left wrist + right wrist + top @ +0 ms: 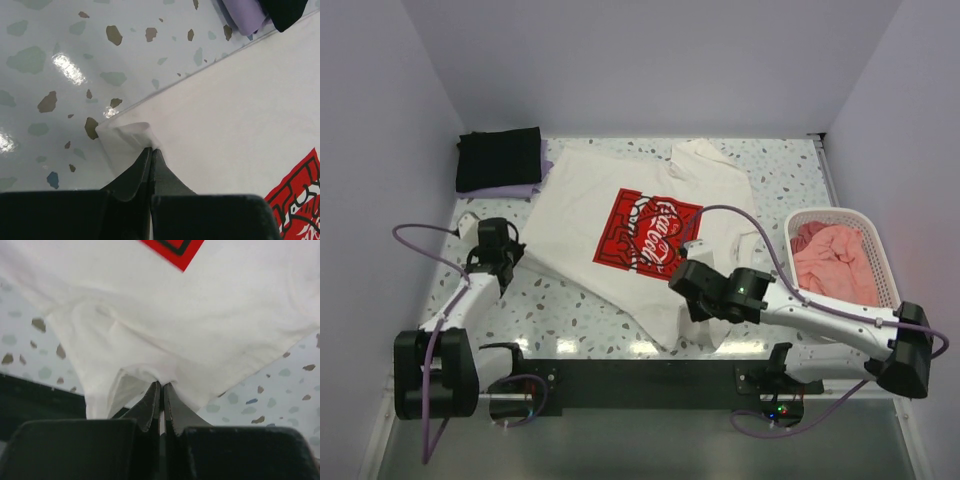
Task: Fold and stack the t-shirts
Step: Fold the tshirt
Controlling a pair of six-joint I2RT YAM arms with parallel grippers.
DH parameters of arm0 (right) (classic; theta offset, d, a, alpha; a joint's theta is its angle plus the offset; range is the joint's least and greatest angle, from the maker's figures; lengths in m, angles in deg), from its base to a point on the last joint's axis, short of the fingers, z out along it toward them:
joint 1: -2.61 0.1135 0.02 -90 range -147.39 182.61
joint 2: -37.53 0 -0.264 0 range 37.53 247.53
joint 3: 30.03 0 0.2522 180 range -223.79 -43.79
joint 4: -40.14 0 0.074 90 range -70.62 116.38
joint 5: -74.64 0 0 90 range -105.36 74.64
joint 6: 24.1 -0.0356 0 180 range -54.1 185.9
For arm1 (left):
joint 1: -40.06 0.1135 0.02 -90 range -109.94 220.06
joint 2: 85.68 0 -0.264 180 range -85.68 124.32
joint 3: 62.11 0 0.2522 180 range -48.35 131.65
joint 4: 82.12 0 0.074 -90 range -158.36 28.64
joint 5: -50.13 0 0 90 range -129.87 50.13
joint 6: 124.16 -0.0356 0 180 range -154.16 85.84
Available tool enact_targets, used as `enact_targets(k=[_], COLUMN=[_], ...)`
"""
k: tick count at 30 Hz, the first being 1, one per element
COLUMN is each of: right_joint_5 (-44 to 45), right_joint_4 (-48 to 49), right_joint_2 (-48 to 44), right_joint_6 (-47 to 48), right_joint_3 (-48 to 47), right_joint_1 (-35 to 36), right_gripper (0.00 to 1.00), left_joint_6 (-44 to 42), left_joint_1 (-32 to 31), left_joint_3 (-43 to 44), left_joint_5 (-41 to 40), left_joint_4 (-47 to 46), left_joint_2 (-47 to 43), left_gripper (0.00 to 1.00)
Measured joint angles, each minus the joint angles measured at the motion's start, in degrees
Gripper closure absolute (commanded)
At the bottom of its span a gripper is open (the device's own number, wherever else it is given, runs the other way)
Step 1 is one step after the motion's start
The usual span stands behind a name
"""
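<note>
You are starting the fold: left fingers and right fingers are clenching the white shirt edges; regrasping with the left comes next.

There's the soft cream-white t-shirt, red square print on it. The folded cloth tee is black; the tabletop is white, grey-green flecks.

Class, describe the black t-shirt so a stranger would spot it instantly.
Start at the far left corner of the speckled table. A folded black t-shirt lies there on a pale lavender t-shirt, beside the spread cream-white t-shirt. It is the only dark garment.
</note>
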Motion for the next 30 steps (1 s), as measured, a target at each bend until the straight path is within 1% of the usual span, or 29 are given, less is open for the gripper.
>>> enact_targets(k=[3,5,10,15,22,30], right_joint_5=[-1.3,-1.4,-1.2,0.2,1.4,2.9], right_joint_4=[3.2,3.9,5.7,7.8,8.6,8.9], right_joint_2=[3.9,5.2,7.5,11.3,14.8,16.4], right_joint_6=[5.0,7.2,11.1,12.9,14.6,16.0], right_joint_3=[-1.8,-2.8,-6.6,-9.0,-9.3,-13.3], right_joint_1=[-8.7,-13.2,-21.0,-25.5,-30.8,-32.9], right_gripper=[1.00,1.00,1.00,1.00,1.00,1.00], left_joint_6=[0.7,1.1,1.5,1.4,1.1,-0.2], left_joint_1=[-0.5,-0.7,-1.0,-1.2,-1.4,-2.8], left_joint_3=[3.9,7.0,14.9,22.8,28.4,34.8], left_joint_5=[-0.4,-0.5,-0.5,-0.6,0.0,0.6], left_joint_4=[0.0,0.1,0.5,1.3,2.1,3.2], left_joint_2=[5.5,9.7,18.4,25.1,30.8,36.1], left_gripper=[1.00,1.00,1.00,1.00,1.00,1.00])
